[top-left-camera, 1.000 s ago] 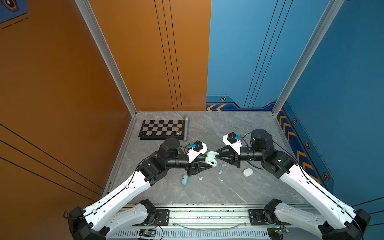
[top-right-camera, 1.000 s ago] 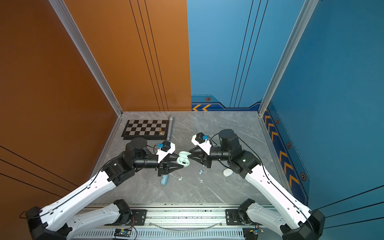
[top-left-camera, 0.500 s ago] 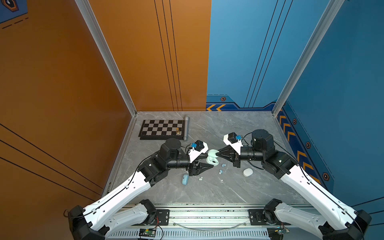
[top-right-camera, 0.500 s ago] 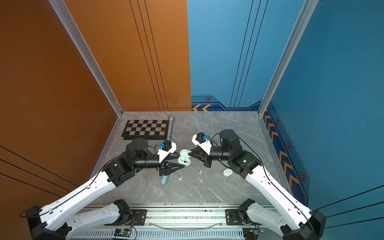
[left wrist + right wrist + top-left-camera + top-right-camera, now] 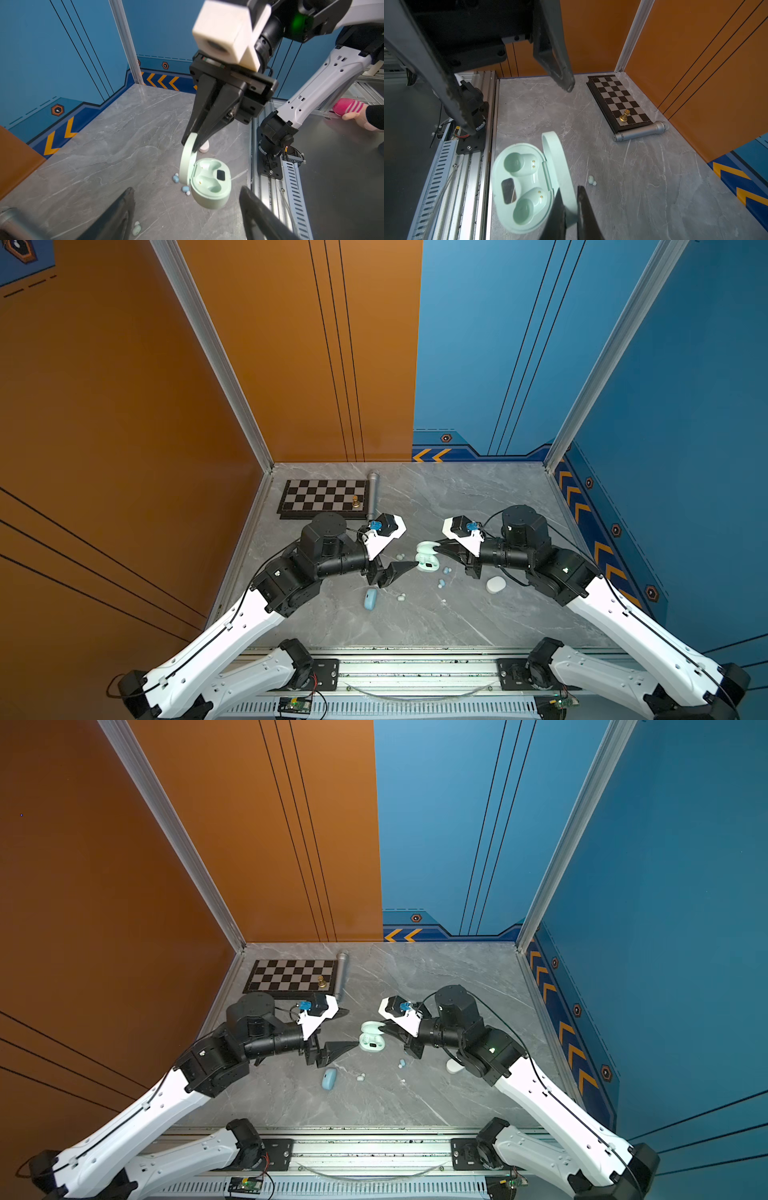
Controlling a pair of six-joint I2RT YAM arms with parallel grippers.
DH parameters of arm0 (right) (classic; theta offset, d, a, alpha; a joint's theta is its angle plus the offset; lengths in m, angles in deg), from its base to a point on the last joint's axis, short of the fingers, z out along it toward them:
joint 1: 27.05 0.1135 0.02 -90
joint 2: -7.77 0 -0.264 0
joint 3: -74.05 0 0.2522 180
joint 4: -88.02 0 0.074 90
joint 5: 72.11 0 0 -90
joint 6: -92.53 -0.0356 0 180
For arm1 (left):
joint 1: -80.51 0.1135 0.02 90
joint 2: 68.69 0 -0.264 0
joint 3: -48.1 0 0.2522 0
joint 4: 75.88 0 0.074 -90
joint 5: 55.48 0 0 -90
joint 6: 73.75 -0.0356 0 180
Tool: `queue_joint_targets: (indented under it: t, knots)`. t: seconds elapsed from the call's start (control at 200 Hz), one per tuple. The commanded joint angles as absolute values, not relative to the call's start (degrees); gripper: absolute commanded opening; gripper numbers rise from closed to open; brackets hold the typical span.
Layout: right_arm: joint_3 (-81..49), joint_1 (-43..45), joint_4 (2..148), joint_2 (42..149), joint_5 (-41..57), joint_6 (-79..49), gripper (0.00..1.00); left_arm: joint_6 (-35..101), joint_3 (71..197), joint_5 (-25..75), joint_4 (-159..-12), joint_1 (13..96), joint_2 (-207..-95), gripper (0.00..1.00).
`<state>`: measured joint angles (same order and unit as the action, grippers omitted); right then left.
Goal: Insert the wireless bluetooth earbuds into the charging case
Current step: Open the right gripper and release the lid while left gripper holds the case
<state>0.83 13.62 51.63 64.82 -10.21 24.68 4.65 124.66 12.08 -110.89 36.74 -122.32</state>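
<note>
I see right gripper (image 5: pixel 192 143) clamped on mint case (image 5: pixel 209 185) lid, lid upright, wells facing my spread-apart, empty left gripper (image 5: pixel 345 1029).

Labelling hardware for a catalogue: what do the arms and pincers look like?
The left arm and right arm have white shells, black joints and thin black cables. The left pincer and right pincer each have two tapered black fingers, a white camera block and a blue connector.

Clamps raised lid of open mint charging case (image 5: pixel 527 182) with right gripper (image 5: pixel 569 195); both wells empty. One pale earbud (image 5: pixel 591 180) on grey table (image 5: pixel 643 197) near lid. Farther off, chessboard (image 5: pixel 612 97) with gold pawn (image 5: pixel 624 116), silver microphone (image 5: pixel 640 131) along its edge. Overhead, left gripper (image 5: pixel 519 109) spread wide.
</note>
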Motion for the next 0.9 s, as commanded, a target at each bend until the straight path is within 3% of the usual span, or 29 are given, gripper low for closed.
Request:
queue_joint_targets:
  t: [0.0,0.36,0.766,0.896]
  knots:
    - [-1.72,15.94,49.47,65.65,-5.25,27.99,0.01,-1.48,128.34,16.12,-118.20,36.77,-124.94,0.70]
    - [-2.47,18.99,50.41,66.92,-3.80,27.66,0.01,-3.31,129.97,15.53,-118.99,33.96,-129.67,0.49]
    - [-2.24,20.22,51.31,67.05,-4.17,26.79,0.02,-3.72,129.58,16.09,-118.97,33.64,-130.65,0.10]
    - [-1.92,20.24,52.21,67.02,-4.06,25.93,0.09,-3.12,129.53,16.86,-118.94,33.74,-130.92,0.00]
